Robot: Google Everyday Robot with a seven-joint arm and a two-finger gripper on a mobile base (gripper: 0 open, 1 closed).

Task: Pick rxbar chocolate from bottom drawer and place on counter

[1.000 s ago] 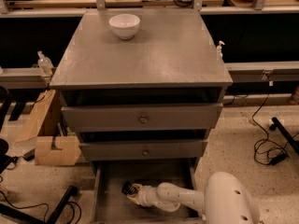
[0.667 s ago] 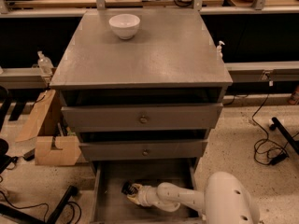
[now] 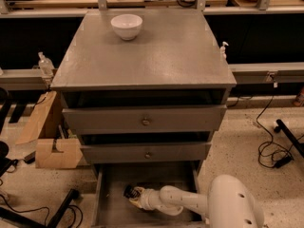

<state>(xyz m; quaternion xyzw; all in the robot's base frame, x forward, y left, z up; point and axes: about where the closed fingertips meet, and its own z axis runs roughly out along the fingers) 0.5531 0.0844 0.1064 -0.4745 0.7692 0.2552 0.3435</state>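
Early stage, I judge. Gripper (image 3: 134,195) down inside open bottom drawer (image 3: 114,175), left of middle, tip right at rxbar chocolate (image 3: 128,191). Jaw state: I cannot tell. Bar not on counter (image 3: 156,56) yet; lift-out and placing left to do. Bar shows as small dark patch low on drawer floor, lettering unreadable. White bowl (image 3: 126,26) at counter's back.

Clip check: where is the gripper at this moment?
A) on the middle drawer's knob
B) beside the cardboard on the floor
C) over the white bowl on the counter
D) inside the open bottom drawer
D: the gripper sits low inside the bottom drawer, toward its left side, far below the white bowl at the back of the counter.
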